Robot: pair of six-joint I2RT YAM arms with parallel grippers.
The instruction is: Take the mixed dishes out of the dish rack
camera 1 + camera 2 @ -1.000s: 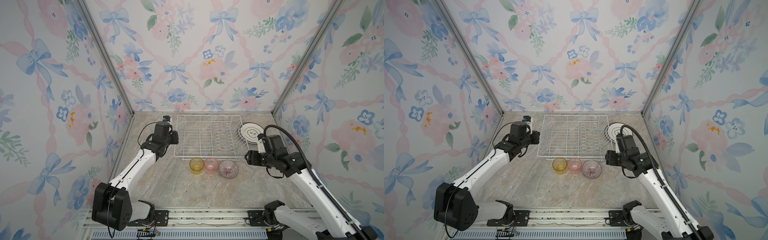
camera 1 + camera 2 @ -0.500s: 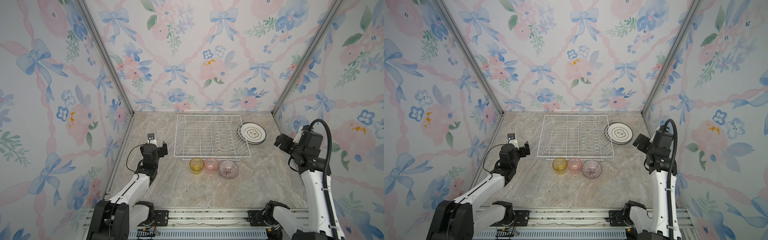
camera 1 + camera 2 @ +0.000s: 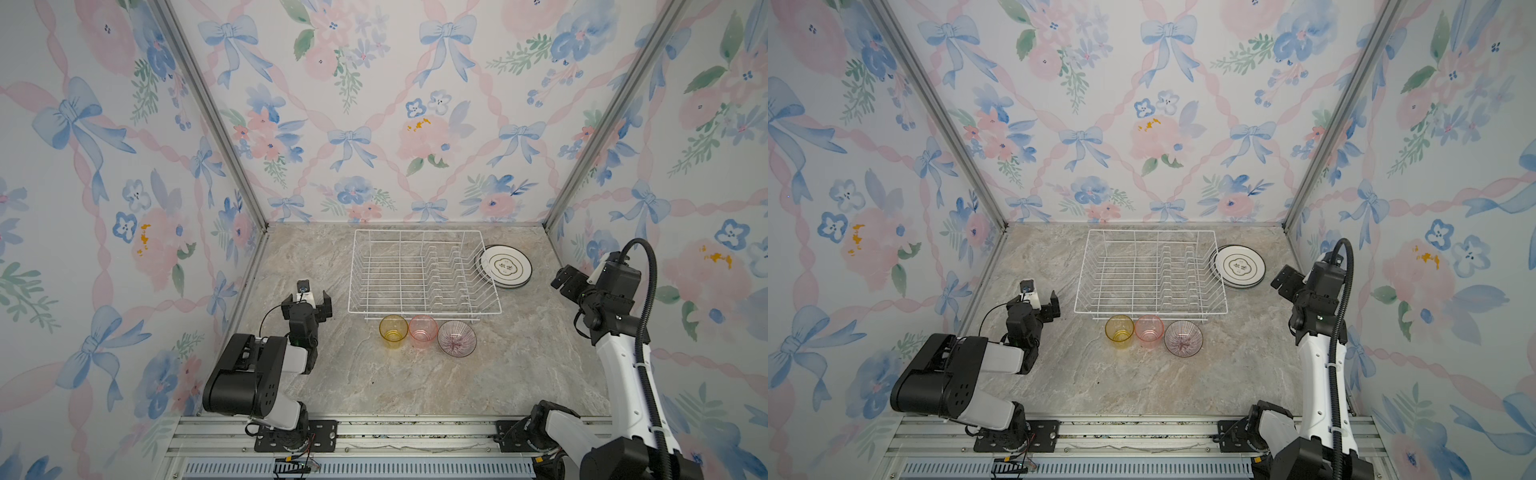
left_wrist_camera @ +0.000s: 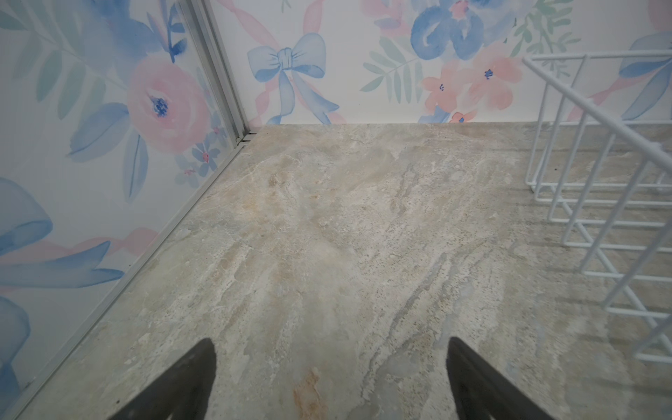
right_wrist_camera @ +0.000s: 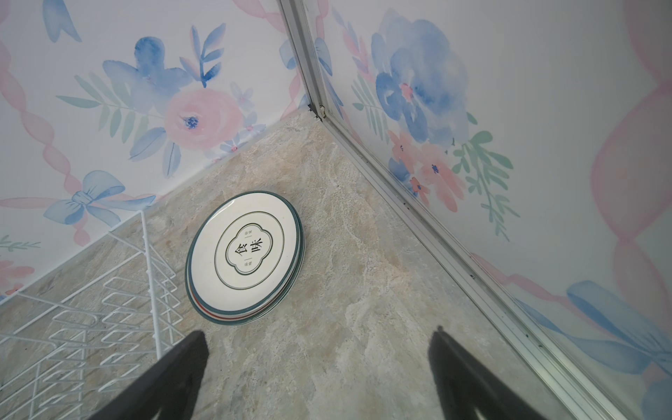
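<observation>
The cell has flowered wallpaper with blue bows on three sides, and the marbled surface [image 3: 395, 382] is its floor.

At the left, the left arm is folded low near its base. The left hand [image 3: 308, 301] has its jaws wide apart and holds nothing; its wrist view shows only bare stone between the two dark fingers. The dish rack [image 3: 395, 274] lies to the right of this hand, near but not touching it.

In the middle, the rack looks empty in both top views: I see only white wires and the upright prongs, no dish in them. Its longer side seems to run across the view. In a row just in front of the rack stand the yellow tumbler [image 3: 393, 330], the pink tumbler [image 3: 423, 328] and the striped bowl [image 3: 456, 338], all upright, close together. The left hand is nearer to them.

To the right, the stack of plates [image 3: 503, 266] lies flat just beside the right end of the rack. How many plates there are I cannot tell.

At the far right, the right hand [image 3: 566, 281] is raised, with jaws wide and empty. It points toward the stack of plates, which is well apart from it, with nothing between them.

I judge the unloading is done, so no dish asks for a next reach.
</observation>
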